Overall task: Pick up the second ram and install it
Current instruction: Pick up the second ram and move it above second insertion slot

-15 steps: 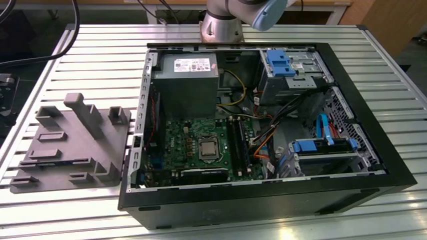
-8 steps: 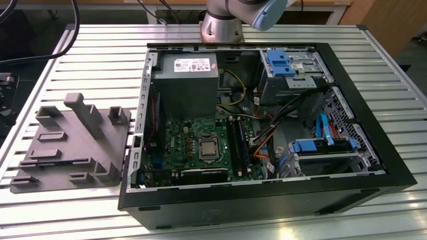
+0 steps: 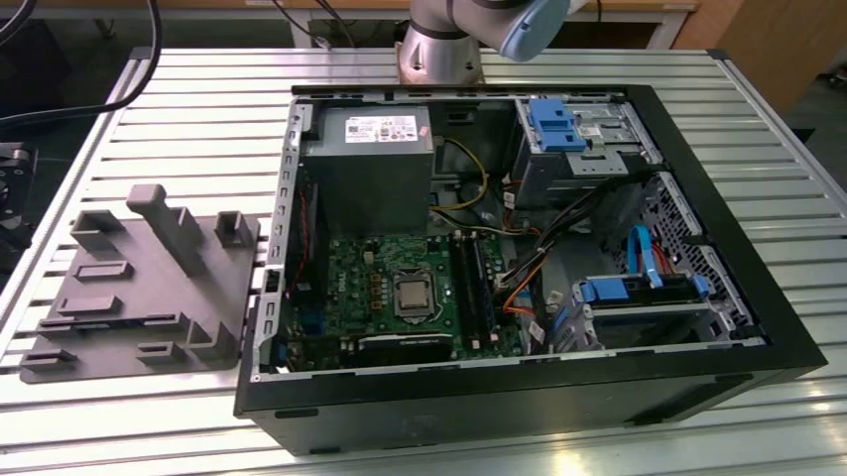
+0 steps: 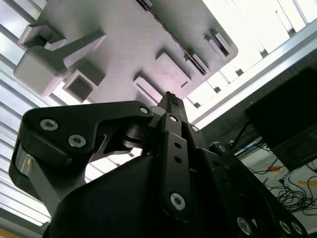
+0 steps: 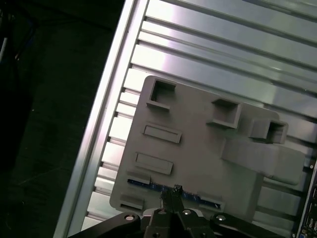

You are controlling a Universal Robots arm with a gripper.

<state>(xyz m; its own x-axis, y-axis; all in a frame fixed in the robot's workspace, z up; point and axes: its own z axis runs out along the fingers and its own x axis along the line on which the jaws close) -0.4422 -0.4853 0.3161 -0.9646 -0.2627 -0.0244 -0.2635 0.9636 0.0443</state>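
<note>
Second ram (image 5: 148,187), unpicked
Stands on its long edge in a slot at the grey tray's (image 5: 198,148) edge, on the desk (image 5: 208,64); pincer (image 5: 174,190) above the tray, fingers pressed together, gripping nothing.

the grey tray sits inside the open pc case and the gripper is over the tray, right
No, not inside. The grey tray lies on the slatted table beside the open pc case, at the exterior view's left, as the exterior view shows. The gripper is over the tray.
</note>
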